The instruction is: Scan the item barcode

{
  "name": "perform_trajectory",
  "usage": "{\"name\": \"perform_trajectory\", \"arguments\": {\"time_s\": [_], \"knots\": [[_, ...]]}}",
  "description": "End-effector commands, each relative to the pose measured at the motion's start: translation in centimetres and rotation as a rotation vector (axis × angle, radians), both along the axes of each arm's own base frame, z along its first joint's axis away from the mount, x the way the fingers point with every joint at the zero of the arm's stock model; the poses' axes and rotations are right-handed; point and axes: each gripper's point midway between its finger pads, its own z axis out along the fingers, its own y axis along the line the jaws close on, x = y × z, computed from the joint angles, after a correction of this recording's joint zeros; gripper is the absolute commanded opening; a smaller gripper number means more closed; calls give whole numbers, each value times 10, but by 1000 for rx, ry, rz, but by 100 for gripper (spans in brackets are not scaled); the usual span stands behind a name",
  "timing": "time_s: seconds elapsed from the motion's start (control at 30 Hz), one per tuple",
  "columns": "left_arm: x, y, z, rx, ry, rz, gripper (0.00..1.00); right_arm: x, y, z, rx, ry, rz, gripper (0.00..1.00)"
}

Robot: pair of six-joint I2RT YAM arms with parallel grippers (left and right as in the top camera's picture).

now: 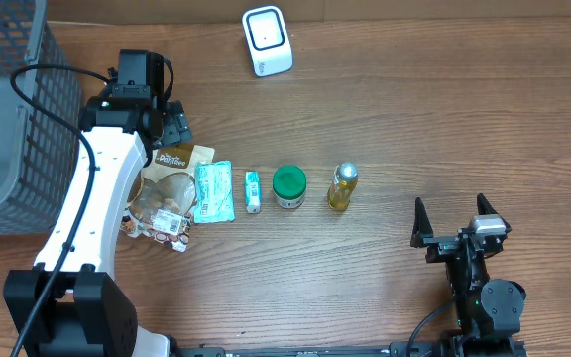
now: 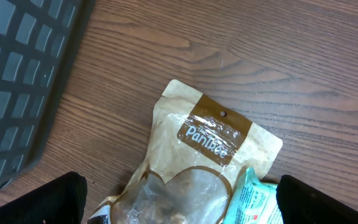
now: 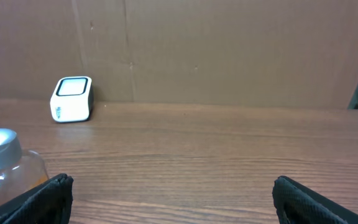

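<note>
The left gripper (image 1: 174, 127) is held wide open and empty over the top edge of the brown Panitee snack pouch (image 2: 211, 146). The pouch, seemingly the item chosen for scanning, is laid flat on the bench (image 1: 444, 109), touched by a teal packet (image 1: 213, 190). Its free upper edge is best pinched, so that the packet is not dragged, and its barcode then turned to the white scanner (image 1: 267, 40). The right gripper (image 1: 452, 224) is parked fully open, empty.

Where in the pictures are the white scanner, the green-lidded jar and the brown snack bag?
white scanner (image 1: 267, 38): overhead view, its top face.
green-lidded jar (image 1: 288, 181): overhead view, the green lid.
brown snack bag (image 2: 211, 133): left wrist view, its brown label.
</note>
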Motion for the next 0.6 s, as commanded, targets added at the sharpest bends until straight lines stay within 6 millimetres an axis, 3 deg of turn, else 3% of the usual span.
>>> {"name": "perform_trajectory", "arguments": {"time_s": [0.0, 0.17, 0.57], "knots": [[1, 2, 1, 17, -4, 4, 100, 0, 7, -3, 1, 1, 40, 100], [1, 0, 1, 17, -4, 0, 100, -3, 27, 4, 47, -21, 155, 100], [1, 0, 2, 17, -4, 0, 100, -8, 26, 34, 102, -72, 156, 100]]}}
